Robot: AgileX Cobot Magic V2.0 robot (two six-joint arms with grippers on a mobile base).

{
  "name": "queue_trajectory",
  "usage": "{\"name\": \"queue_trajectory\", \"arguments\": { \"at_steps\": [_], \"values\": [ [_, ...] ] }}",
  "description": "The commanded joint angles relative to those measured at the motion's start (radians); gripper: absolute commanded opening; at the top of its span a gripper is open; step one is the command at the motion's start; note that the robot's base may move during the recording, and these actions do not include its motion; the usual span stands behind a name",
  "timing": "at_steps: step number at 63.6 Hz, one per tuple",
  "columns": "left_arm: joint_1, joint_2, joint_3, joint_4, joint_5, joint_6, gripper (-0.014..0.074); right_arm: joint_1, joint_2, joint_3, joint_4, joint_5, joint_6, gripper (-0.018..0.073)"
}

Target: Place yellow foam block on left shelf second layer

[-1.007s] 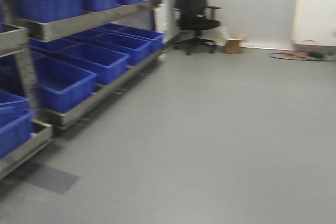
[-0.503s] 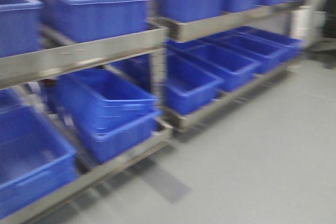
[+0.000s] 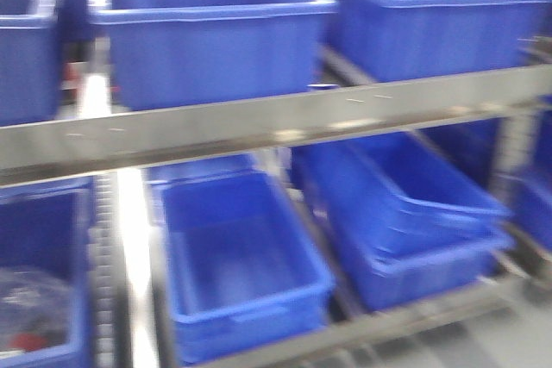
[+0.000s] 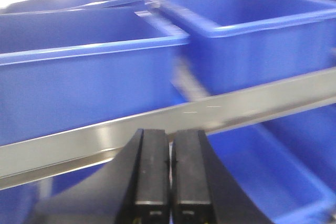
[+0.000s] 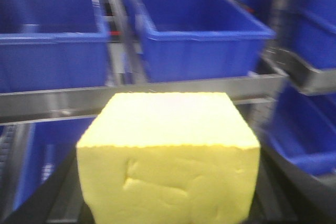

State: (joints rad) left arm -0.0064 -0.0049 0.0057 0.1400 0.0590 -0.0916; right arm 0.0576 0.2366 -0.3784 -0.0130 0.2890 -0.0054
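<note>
The yellow foam block (image 5: 168,156) fills the lower middle of the right wrist view, pale yellow with dents in its near face. My right gripper (image 5: 168,187) is shut on it, dark fingers (image 5: 55,195) showing at its sides. Beyond the block runs the metal shelf rail (image 5: 58,103) with blue bins above it. In the left wrist view my left gripper (image 4: 170,145) is shut with nothing between its pads, level with the shelf rail (image 4: 236,106). Neither gripper shows in the front view.
The shelf rail (image 3: 259,122) crosses the blurred front view. Three blue bins (image 3: 207,32) (image 3: 431,15) stand above it. Below are an empty bin (image 3: 241,265), stacked bins (image 3: 405,221) and, at the left, a bin holding clear and red items (image 3: 34,316).
The front view has swung left, from open floor and a chair to the shelf close up. The shelf and its bins now fill the view.
</note>
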Motion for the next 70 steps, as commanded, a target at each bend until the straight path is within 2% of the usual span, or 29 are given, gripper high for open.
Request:
{"name": "queue_trajectory", "arguments": {
  "at_steps": [1,70],
  "values": [
    [-0.001,-0.021,0.025,-0.006,-0.081,-0.005,0.0136,-0.006,0.010,-0.029,-0.007,-0.097,-0.004,0.0449],
    [-0.002,-0.021,0.025,-0.006,-0.081,-0.005,0.0136,-0.006,0.010,-0.029,-0.007,-0.097,-0.004,0.0449]
  ]
}}
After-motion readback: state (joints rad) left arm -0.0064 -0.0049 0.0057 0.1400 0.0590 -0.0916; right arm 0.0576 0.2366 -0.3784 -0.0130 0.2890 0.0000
